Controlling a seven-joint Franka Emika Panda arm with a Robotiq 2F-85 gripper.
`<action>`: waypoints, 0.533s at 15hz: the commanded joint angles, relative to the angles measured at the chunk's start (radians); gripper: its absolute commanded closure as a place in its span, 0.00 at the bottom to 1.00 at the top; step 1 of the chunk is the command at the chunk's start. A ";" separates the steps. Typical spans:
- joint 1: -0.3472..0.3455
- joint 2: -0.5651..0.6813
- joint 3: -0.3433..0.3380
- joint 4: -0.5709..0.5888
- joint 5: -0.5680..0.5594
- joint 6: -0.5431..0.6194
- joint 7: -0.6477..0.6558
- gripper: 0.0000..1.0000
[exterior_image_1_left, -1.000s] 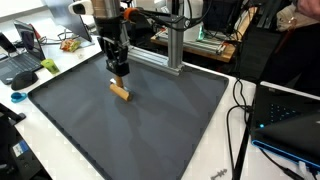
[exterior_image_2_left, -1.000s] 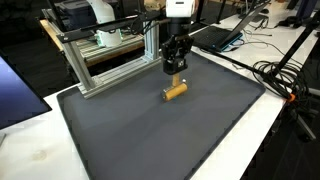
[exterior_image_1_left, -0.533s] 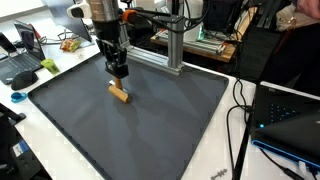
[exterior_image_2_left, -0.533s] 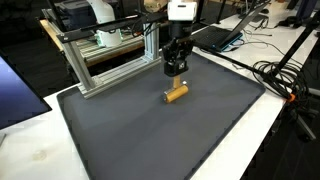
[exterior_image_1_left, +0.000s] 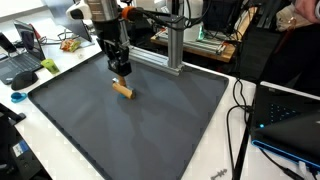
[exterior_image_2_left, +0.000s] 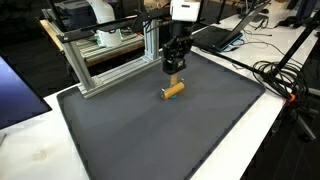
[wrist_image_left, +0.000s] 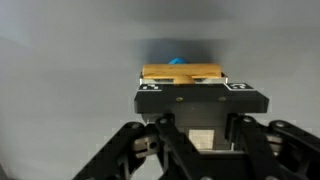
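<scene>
A short tan wooden cylinder (exterior_image_1_left: 122, 89) hangs at the tips of my gripper (exterior_image_1_left: 120, 76), just above the dark grey mat (exterior_image_1_left: 150, 125). It also shows in the other exterior view, where the cylinder (exterior_image_2_left: 173, 90) is under the gripper (exterior_image_2_left: 175, 72). In the wrist view the cylinder (wrist_image_left: 181, 74) lies crosswise just past the gripper's black body (wrist_image_left: 200, 100), with a small blue spot (wrist_image_left: 176, 61) behind it. The fingers are closed on the cylinder's handle.
An aluminium frame (exterior_image_1_left: 175, 45) stands at the mat's back edge, close behind the gripper; it also shows in an exterior view (exterior_image_2_left: 110, 65). Laptops (exterior_image_1_left: 22, 60) and cables (exterior_image_1_left: 240, 110) lie on the white table around the mat.
The gripper has barely moved. The wooden cylinder has stayed with it.
</scene>
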 joint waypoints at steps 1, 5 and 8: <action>0.001 0.036 0.003 0.018 0.034 -0.076 -0.039 0.78; 0.004 0.039 -0.001 0.016 0.023 -0.076 -0.019 0.78; 0.002 0.039 -0.004 0.015 0.031 -0.031 -0.005 0.78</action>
